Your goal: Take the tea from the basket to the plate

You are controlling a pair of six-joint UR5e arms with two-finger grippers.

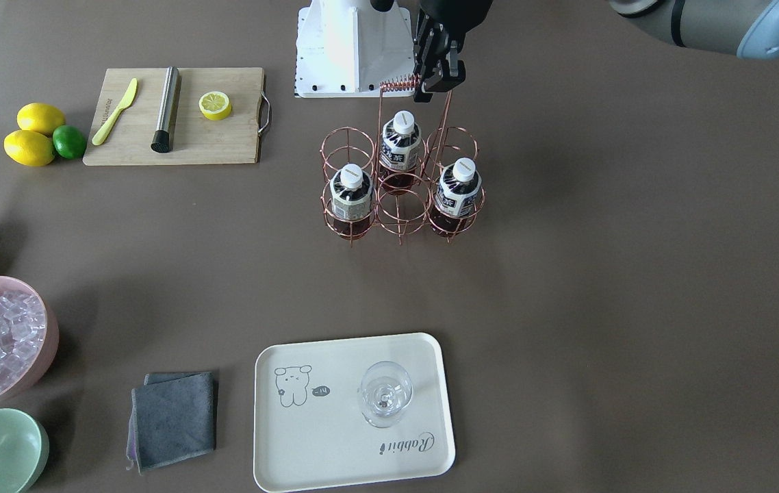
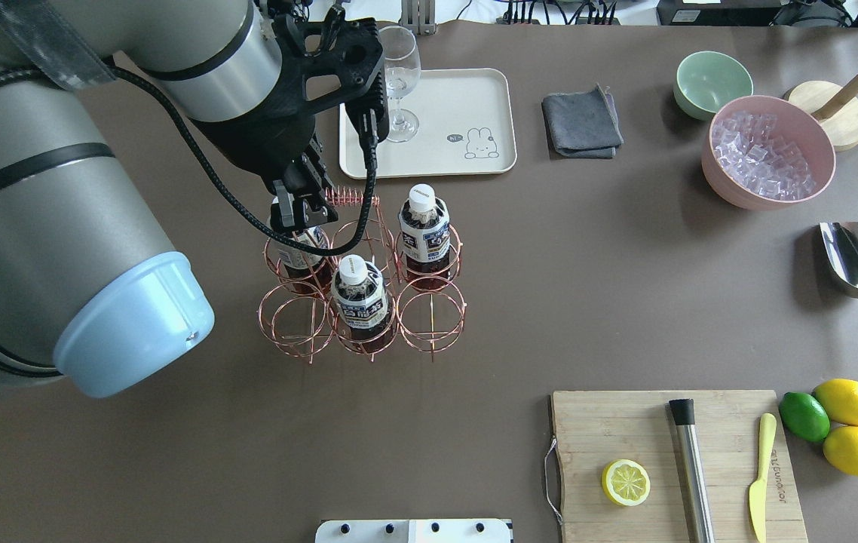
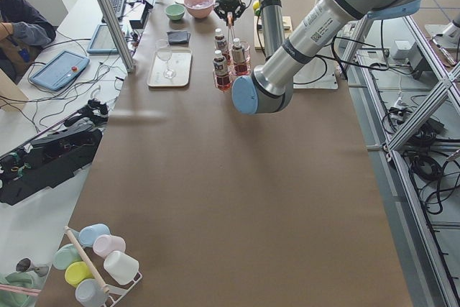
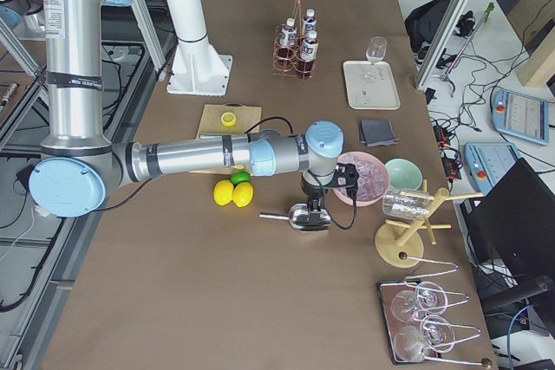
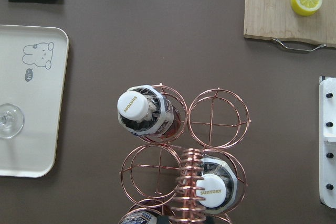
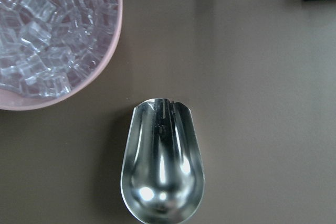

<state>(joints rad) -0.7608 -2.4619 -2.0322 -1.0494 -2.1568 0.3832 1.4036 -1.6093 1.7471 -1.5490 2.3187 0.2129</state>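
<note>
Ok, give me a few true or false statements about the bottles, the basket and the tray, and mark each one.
1. Three bottles stand in the basket. True.
2. The wine glass lies on its side on the plate. False: it stands upright there.
3. One bottle already stands on the plate. False: the plate holds only the wine glass.
4. The left fingers are up by the basket's coiled handle. True.
5. The pink bowl holds ice cubes. True.
</note>
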